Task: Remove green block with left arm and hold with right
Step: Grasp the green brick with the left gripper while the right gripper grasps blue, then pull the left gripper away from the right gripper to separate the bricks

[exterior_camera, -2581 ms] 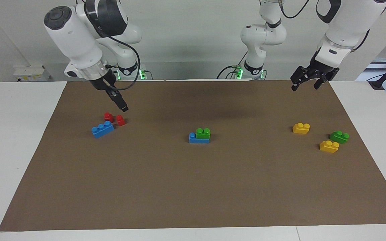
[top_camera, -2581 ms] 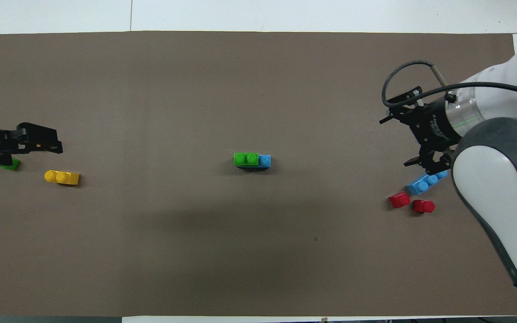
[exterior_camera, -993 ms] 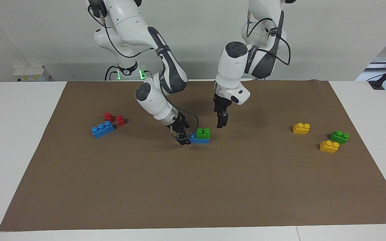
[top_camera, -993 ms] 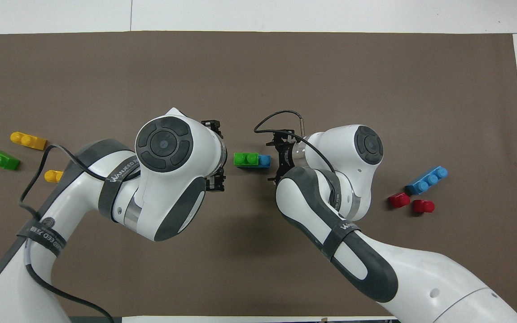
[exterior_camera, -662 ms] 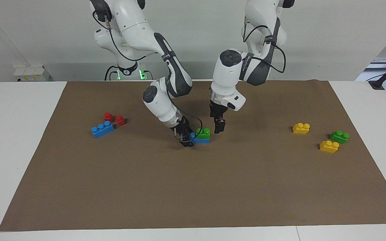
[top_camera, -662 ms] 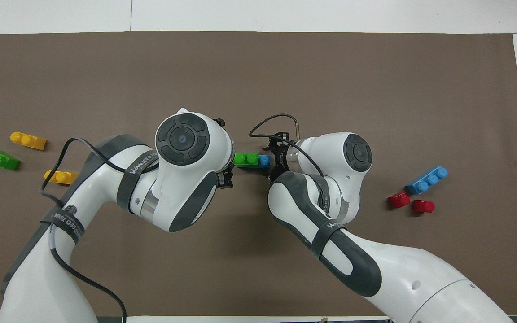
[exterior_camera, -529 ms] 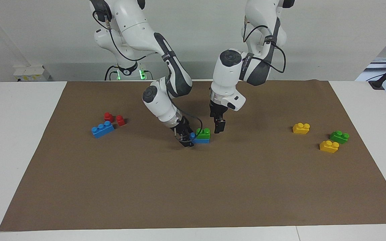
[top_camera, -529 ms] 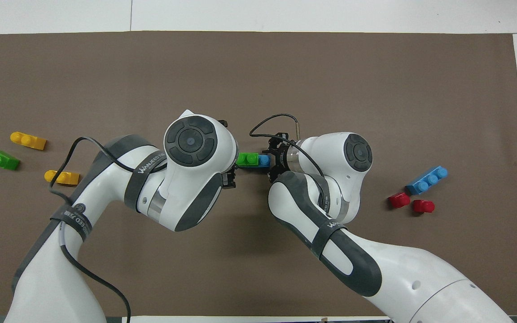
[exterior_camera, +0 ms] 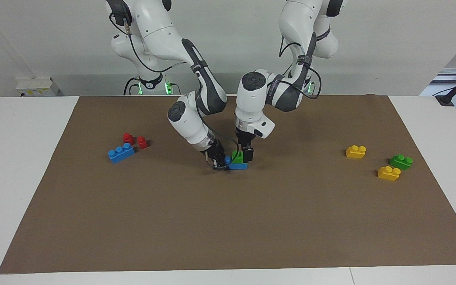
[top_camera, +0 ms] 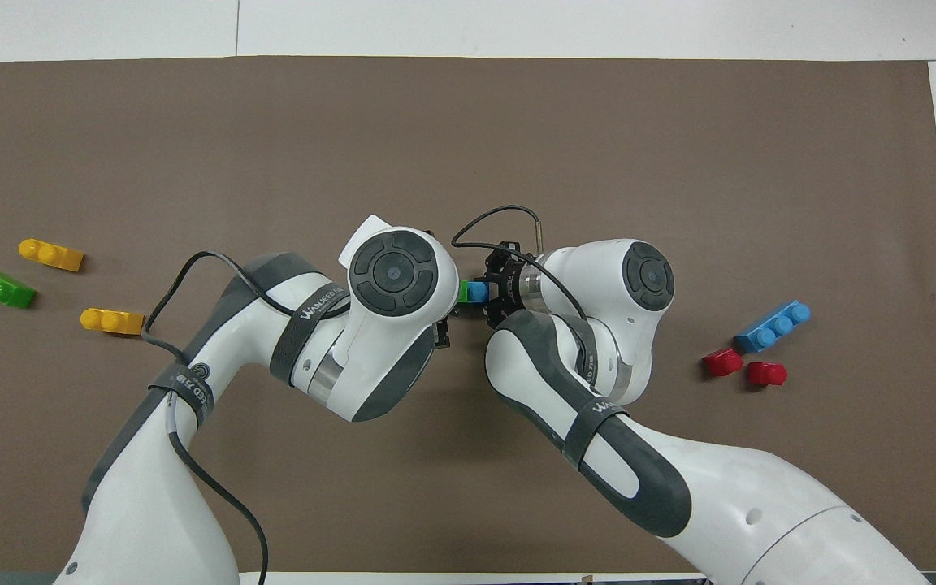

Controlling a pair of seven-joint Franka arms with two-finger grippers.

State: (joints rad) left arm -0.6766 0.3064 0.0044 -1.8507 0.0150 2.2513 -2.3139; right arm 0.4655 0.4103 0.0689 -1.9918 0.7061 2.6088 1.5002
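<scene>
The green block sits on top of a blue brick at the middle of the brown mat. My left gripper is above the green block, at its end toward the left arm's end of the table, and covers part of it. My right gripper is shut on the blue brick's other end, low on the mat. In the overhead view only a sliver of the green block and one blue stud show between the two wrists.
A loose blue brick and two red pieces lie toward the right arm's end. Two yellow bricks and a darker green brick lie toward the left arm's end.
My left gripper has moved sideways and down from the left arm's end of the table to above the green block. My right gripper has moved sideways and down to the blue brick's end and drawn in on it.
</scene>
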